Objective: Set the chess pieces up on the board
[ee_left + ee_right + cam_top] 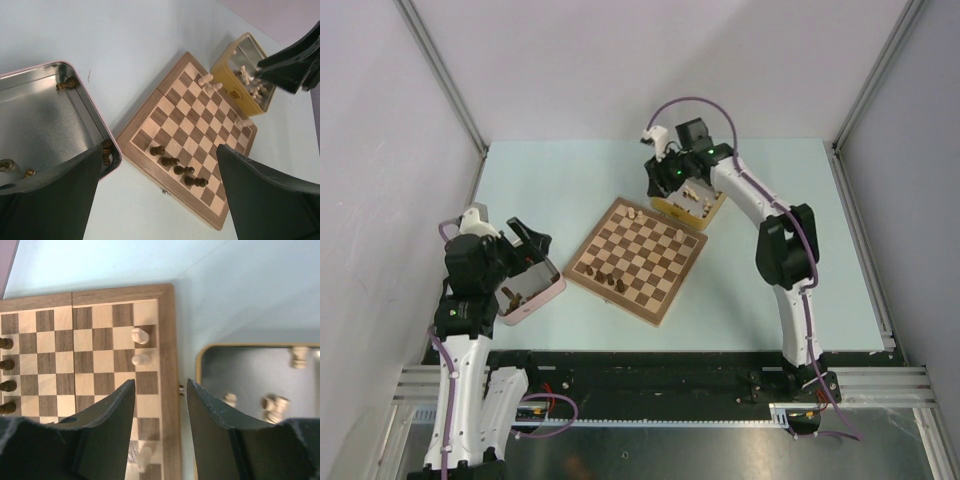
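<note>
Remote session, chess set-up: the board point(635, 262) lies askew in the middle of the pale-blue worktop point(550, 180), with a short line of dark pieces point(172, 161) on the side facing the pink tin point(93, 107) and a few pale ones on the opposite side. My right pincer point(159, 385) hangs part-spread, pinching nothing, over that opposite edge. A pale piece point(145, 458) stands on the outermost row below and clear of its fingers, and two more pale pieces point(141, 335) stand upright further along. My left pincer point(159, 150) is spread wide and empty above the pink tin, where loose dark pieces point(66, 84) lie against the walls. I read the step in hand as fetching the next pale piece from the yellow tin point(240, 370) just beside the board's corner. To do it well, I would keep the right arm high enough that the fingers clear the standing pieces' heads while swinging sideways, since a brush would likely topple one into its neighbours. In the tin I would choose a spare pale piece point(275, 404) lying apart from the rest and close on its narrow waist.
</note>
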`<control>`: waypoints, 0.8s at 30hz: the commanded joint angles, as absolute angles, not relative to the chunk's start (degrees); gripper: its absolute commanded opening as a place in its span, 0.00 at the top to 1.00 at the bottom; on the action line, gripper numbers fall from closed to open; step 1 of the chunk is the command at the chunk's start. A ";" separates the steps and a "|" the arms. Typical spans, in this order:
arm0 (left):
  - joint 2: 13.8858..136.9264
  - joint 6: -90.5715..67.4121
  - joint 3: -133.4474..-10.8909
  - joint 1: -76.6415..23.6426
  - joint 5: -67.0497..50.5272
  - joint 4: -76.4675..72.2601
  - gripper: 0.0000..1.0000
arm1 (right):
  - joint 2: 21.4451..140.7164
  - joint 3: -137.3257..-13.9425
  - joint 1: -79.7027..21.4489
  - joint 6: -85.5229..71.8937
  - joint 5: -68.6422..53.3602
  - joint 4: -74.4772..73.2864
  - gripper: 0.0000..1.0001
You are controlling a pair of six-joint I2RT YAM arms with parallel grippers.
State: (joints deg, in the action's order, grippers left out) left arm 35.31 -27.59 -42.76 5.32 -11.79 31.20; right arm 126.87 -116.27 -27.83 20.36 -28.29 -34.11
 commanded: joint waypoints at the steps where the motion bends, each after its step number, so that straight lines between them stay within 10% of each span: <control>1: 35.51 -28.04 -45.26 5.80 -15.55 30.59 0.00 | 122.87 -117.24 -23.31 18.46 -31.47 -34.98 0.50; 24: 35.33 -28.39 -43.24 5.80 -17.05 29.80 0.00 | 137.11 -128.67 -11.78 22.68 -11.69 -40.17 0.54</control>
State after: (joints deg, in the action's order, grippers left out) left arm 35.75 -27.59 -42.87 5.34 -15.75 31.18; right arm 136.75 -126.19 -11.62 22.26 -14.20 -40.49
